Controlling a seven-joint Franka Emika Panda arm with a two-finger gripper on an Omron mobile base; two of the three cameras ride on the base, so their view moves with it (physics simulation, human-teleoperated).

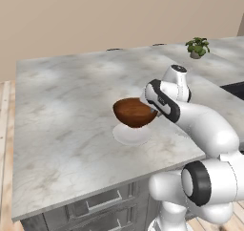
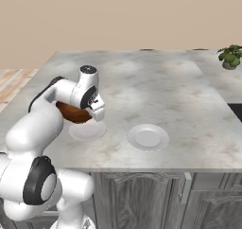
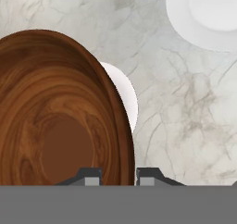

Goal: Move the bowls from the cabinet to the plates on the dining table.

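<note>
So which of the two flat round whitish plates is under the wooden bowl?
The plate below the gripper and its reddish-brown wooden bowl; the other plate lies bare.

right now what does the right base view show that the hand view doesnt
Right base view alone: the potted plant at the far corner, the dining table edge with its dark base below, and the robot arm.

Hand view alone: the inside of the wooden bowl, with its rim pinched between the end effector fingertips.

Both: the wooden bowl held just above one plate, and the second plate, bare, beside it on the marble top.
</note>
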